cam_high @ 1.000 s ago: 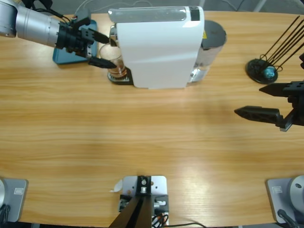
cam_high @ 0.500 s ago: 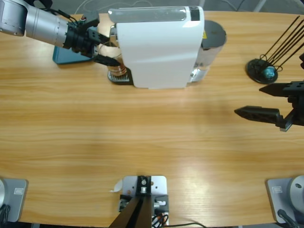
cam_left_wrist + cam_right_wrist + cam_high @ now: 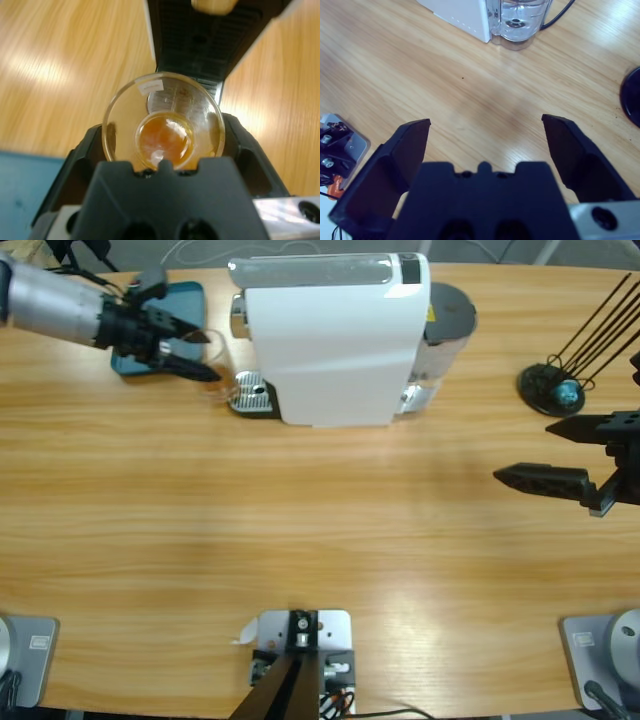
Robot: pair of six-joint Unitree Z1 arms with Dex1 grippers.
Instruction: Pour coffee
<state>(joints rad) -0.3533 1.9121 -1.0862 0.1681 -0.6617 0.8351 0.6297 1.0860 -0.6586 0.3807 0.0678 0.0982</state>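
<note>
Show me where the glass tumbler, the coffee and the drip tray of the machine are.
glass tumbler [image 3: 162, 120]: left wrist view, on its clear wall, between the jaws.
coffee [image 3: 162, 140]: left wrist view, on the amber layer at the bottom.
drip tray [image 3: 252, 395]: high view, on its metal grate.

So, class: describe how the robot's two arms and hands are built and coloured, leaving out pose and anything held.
The left arm is a smooth silver-grey cylinder ending in a black wrist with thin black cables. Its left hand has two slim, tapering black jaws. The right hand is the same matt black, with two pointed jaws on a blocky black body showing round screw holes; little of its arm shows. No markings are legible.
</note>
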